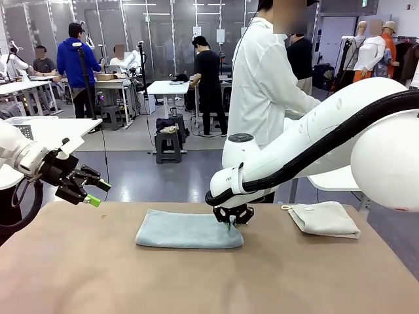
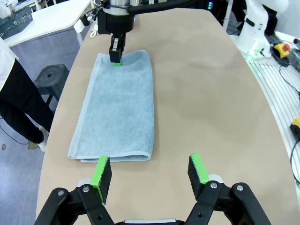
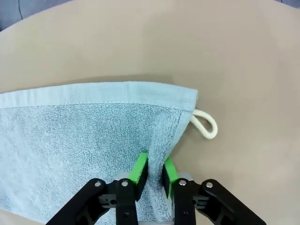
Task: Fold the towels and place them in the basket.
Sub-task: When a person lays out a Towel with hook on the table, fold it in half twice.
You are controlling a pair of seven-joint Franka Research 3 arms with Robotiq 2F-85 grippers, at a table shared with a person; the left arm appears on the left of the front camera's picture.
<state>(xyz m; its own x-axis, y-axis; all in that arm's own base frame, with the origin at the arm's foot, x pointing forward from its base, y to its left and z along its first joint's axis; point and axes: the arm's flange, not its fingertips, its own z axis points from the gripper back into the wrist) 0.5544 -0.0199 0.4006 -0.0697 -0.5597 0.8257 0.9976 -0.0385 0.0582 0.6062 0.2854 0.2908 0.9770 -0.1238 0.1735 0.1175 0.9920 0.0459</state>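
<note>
Front view: grey-blue towel (image 1: 190, 230) lies folded flat mid-table (image 1: 196, 281), long side across the picture. Right gripper (image 1: 230, 224) is down at the towel's right end, pads nearly together on the cloth. Cream-white towel (image 1: 325, 218) sits folded near the table's far right edge, corner loop pointing left, well apart from the blue one. Left gripper (image 1: 97, 193) hangs in the air over the table's left edge, fingers spread, nothing between them. A person in a white coat (image 1: 265, 78) stands at the far side behind the right arm. Left wrist view: left gripper (image 2: 152, 173) wide open and empty, just short of the grey-blue towel's (image 2: 119, 108) near end; right gripper (image 2: 115, 60) is planted on the far end. Right wrist view: right gripper (image 3: 153, 172) nearly closed, pinching a raised ridge of the grey-blue towel (image 3: 79, 136) near its hemmed corner; the cream corner loop (image 3: 205, 124) lies flat on the table beside the pads.
</note>
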